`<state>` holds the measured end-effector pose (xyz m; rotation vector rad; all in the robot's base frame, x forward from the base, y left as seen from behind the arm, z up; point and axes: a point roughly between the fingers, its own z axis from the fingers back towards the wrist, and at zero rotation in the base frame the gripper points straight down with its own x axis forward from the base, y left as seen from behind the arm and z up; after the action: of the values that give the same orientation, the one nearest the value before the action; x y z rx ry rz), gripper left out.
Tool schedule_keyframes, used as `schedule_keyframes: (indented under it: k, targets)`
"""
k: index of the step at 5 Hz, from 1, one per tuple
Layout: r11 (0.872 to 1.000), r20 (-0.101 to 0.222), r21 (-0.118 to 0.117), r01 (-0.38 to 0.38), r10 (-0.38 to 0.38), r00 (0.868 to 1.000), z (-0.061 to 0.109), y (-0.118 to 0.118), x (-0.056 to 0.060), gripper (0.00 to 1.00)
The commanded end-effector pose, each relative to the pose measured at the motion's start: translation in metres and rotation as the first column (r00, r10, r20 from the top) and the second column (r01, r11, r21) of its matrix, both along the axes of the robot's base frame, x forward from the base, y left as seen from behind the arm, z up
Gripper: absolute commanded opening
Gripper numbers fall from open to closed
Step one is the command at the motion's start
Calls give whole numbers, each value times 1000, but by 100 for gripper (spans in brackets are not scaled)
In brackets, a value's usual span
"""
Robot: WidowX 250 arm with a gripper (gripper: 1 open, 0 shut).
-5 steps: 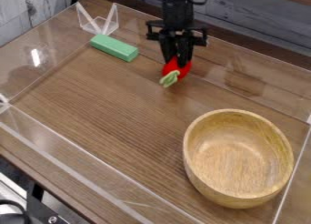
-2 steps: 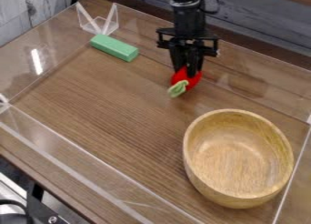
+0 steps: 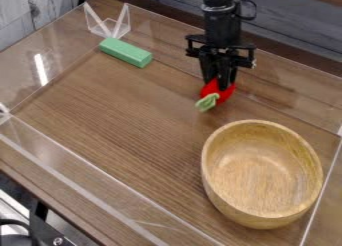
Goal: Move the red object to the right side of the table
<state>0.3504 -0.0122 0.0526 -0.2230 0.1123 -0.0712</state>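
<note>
Gripper [image 3: 218,83] clamps red object [image 3: 210,96] between its jaws.

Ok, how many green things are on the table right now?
2: the flat green block lying at the back left, and the green stem end of the red toy fruit in the gripper. None appear hidden.

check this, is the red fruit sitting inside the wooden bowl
No, the red object is clamped in the gripper above the table, apart from the empty wooden bowl.
</note>
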Motion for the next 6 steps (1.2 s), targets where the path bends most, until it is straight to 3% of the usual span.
schedule_keyframes:
  k: [1, 4, 6]
  targets:
    - [999, 113, -1, 33, -33, 993, 35, -7, 9, 0]
    - [997, 139, -17, 69, -66, 988, 37, -17, 16, 0]
    - [997, 135, -10, 77, -75, 988, 23, -20, 22, 0]
